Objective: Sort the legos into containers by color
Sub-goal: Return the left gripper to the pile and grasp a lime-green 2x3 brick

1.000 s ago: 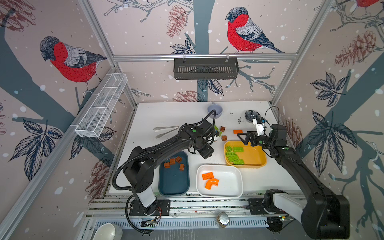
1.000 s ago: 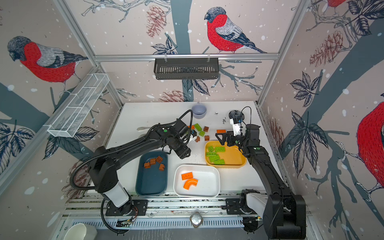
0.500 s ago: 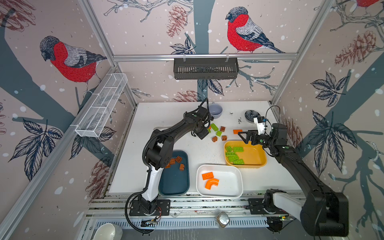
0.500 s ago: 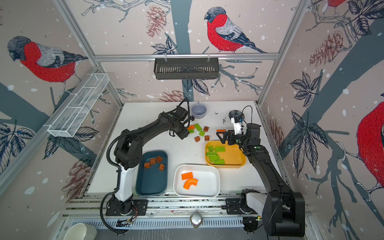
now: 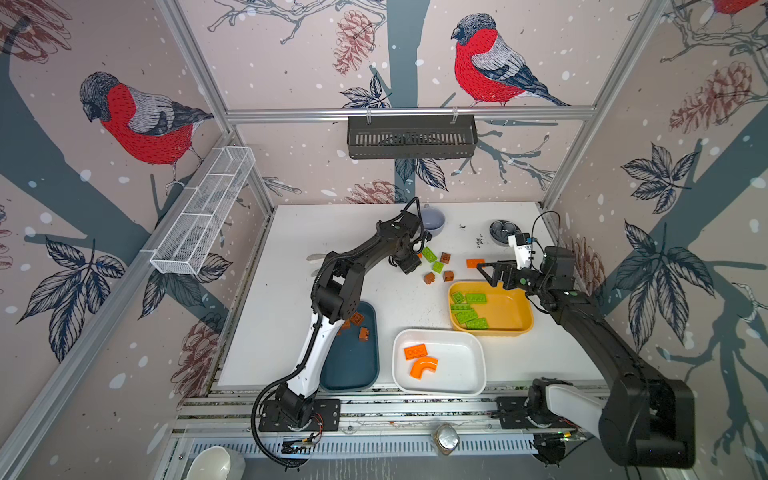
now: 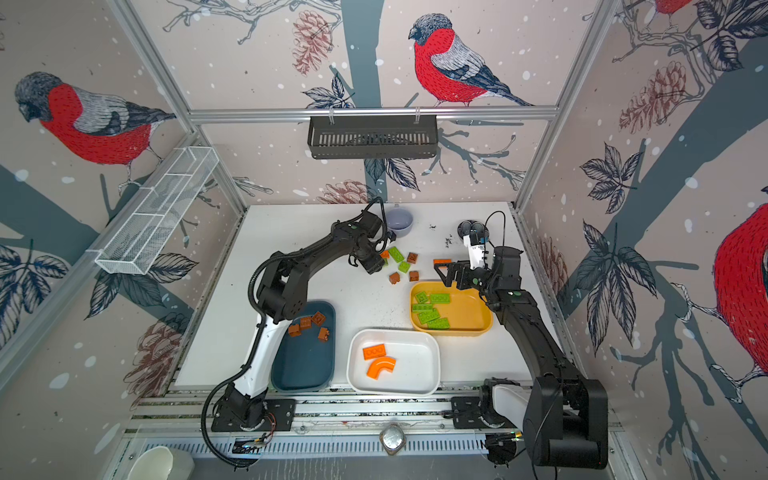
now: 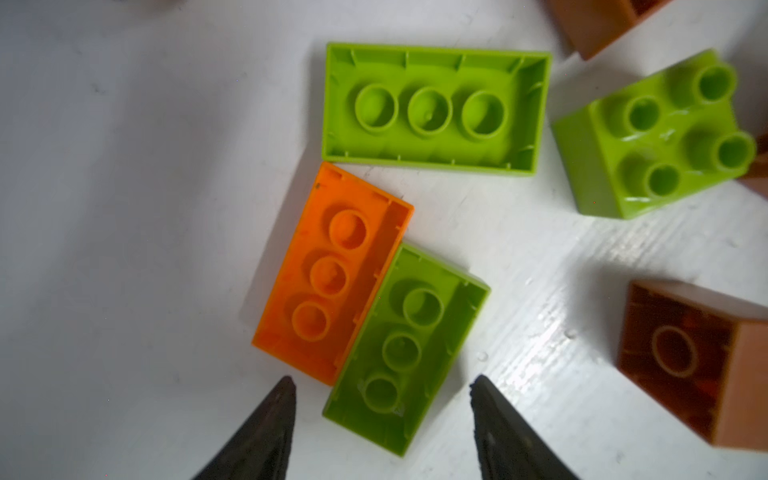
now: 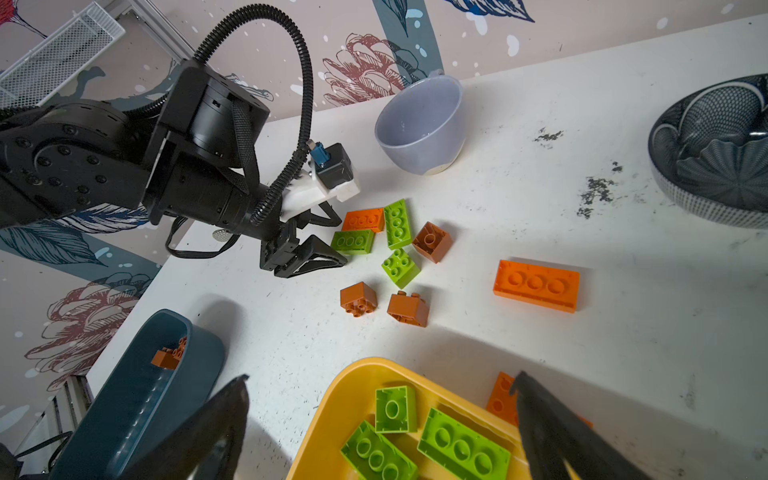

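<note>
Mostly hidden in both top views, an upturned lime-green plastic plate lies between the parted, empty tips of the left gripper; the right gripper gapes wide.

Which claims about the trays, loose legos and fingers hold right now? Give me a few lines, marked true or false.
1. Yellow tray holds green legos. True.
2. White tray holds green legos. False: it holds an orange plate and an orange arch.
3. Left fingers are shut on a lego. False: open, nothing gripped; a green plate lies between the tips.
4. Brown blocks lie loose on the table. True.
5. Right fingers are open. True.
</note>
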Tool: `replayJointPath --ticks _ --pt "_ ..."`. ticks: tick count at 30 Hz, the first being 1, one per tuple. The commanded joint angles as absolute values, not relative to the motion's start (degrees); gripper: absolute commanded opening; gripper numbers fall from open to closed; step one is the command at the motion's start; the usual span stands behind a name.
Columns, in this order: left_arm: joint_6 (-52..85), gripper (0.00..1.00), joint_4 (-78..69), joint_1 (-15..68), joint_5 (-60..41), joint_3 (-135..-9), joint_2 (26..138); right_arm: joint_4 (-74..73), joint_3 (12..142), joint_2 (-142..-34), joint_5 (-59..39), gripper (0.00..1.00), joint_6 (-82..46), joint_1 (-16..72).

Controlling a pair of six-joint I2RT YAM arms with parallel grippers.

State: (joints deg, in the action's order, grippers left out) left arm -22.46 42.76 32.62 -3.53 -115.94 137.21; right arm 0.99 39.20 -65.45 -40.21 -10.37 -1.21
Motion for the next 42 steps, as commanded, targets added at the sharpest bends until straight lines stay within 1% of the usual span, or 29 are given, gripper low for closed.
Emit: replayJointPath --ticks 1,4,6,10,13,20,23,30,35,39,42 --pt "-24.0 0.67 44.8 32.4 -4.4 -117.9 139.1 0.2 39.4 -65.3 -40.4 0.99 -10.2 -1.4" --pt "-24.2 0.66 45.2 32.3 -4.4 -118.1 140.0 0.3 39.3 -65.4 -40.3 0.99 -10.2 -1.6" --pt "-24.2 0.64 45.4 32.3 -6.3 -118.2 140.0 0.2 39.3 -65.6 -40.4 0.99 -10.3 -1.6" --pt "-24.3 0.58 47.5 32.4 -11.2 -118.2 139.7 0.2 39.4 -65.8 -40.4 0.99 -10.2 -1.6" --pt "-23.9 0.50 48.9 32.5 -11.6 -117.5 139.2 0.2 39.4 -65.9 -40.4 0.99 -10.2 -1.6" --pt "-23.5 0.29 48.0 32.7 -11.7 -115.7 137.7 0.1 39.1 -66.1 -40.5 0.99 -10.3 -1.6" --pt "-23.5 0.23 49.0 32.9 -12.1 -116.0 137.1 0.1 39.1 -65.9 -40.5 0.99 -10.2 -1.6" --pt "-22.4 0.22 52.6 33.2 -13.9 -114.7 133.6 0.0 39.0 -65.6 -40.4 0.99 -10.5 -1.6" --pt "-20.8 0.22 53.8 34.3 -16.0 -111.2 127.3 0.0 39.4 -65.7 -40.3 0.99 -10.6 -1.6" --pt "-20.4 0.23 54.8 37.6 -17.0 -106.9 120.6 0.0 39.5 -65.8 -40.3 0.99 -10.8 -1.7" --pt "-20.4 0.23 56.1 41.0 -19.7 -103.5 115.5 -0.2 39.6 -65.8 -40.3 0.99 -10.8 -1.6"
